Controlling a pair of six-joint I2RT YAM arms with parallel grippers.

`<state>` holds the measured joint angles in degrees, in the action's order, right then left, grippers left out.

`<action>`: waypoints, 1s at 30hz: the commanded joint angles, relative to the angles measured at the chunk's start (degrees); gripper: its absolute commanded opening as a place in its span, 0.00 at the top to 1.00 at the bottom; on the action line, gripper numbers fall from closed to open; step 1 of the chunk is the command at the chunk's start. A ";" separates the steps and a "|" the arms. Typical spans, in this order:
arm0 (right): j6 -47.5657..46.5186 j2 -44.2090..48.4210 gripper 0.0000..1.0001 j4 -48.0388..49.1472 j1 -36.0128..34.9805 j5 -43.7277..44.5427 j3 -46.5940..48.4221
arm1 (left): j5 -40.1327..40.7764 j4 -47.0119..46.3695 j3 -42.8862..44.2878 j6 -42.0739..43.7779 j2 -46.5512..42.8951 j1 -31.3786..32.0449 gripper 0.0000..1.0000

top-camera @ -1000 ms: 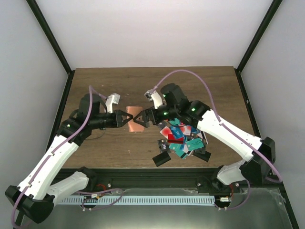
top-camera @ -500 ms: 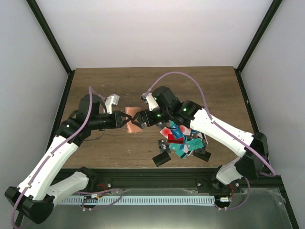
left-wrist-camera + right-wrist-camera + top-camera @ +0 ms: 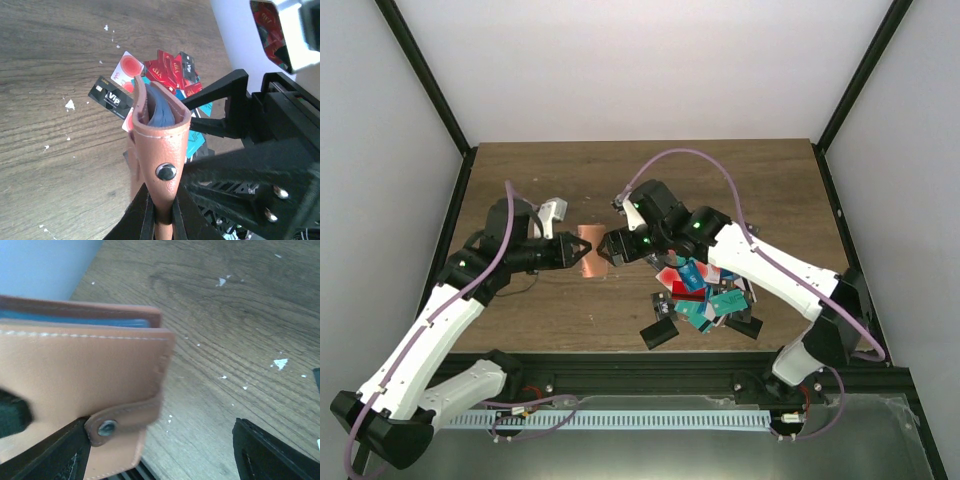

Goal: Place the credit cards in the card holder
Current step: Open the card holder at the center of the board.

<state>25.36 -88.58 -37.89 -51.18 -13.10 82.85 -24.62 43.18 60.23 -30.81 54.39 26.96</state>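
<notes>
White walls (image 3: 640, 70) and black frame posts (image 3: 425, 90) box in a dark wooden table (image 3: 520, 180), its grain scuffed with small pale specks (image 3: 280, 362).

The left gripper (image 3: 161, 220) is clamped on the edge of the card holder (image 3: 160, 145), lifting it off the wood at mid-table, left of the pile. The mouth faces that wrist camera and gapes slightly over bluish pockets. The right gripper (image 3: 160, 450) faces it from the right with jaws wide apart. One finger sits just under the snap strap (image 3: 107, 427) and the other is well clear. Whether that finger touches the strap, I cannot tell.

The holder looks like soft, light leather. It bows under the pinch, so it will likely flex and twist rather than stay rigid when a card is pushed in. A hold near the spine or stitched edge seems safest, since it leaves the pocket mouth free. The loose strap may flop across the opening.

The credit cards (image 3: 700, 295) lie in an overlapping heap of red, teal, blue and black, right of and nearer than the holder. Thin, stiff and probably slick, they lie nearly flat on the wood, so an edge that sticks up or overhangs looks easiest to grip.

The far half of the table shows only wood.
</notes>
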 commanded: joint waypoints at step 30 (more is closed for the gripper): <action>0.01 11.60 0.30 20.81 19.78 -37.55 -20.95 | -4.61 -0.77 6.87 3.47 5.02 0.58 0.96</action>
<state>24.27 -75.00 -21.54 -29.08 -43.86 61.65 -27.70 44.23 65.91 -27.59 59.37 27.42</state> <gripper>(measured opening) 0.715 0.075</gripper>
